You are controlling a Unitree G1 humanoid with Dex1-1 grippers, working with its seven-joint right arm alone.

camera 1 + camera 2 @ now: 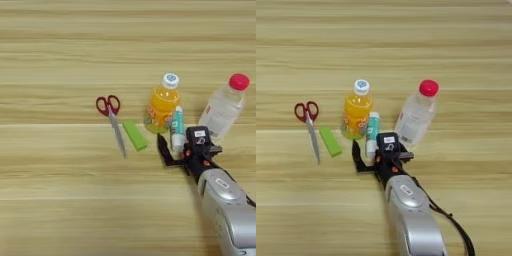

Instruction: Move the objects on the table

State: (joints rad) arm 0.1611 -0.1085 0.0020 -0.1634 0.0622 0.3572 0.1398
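Two rounded plastic bottles (162, 105) flank a slim tube (177, 129).

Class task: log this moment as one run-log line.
right hand: open, around white-and-teal tube | orange juice bottle: upright beside tube | scissors, green block: untouched, left

Silver right arm reaching up from the bottom right, right gripper (370, 150) at its tip, two black fingers (357, 156) spread wide apart, pointing up
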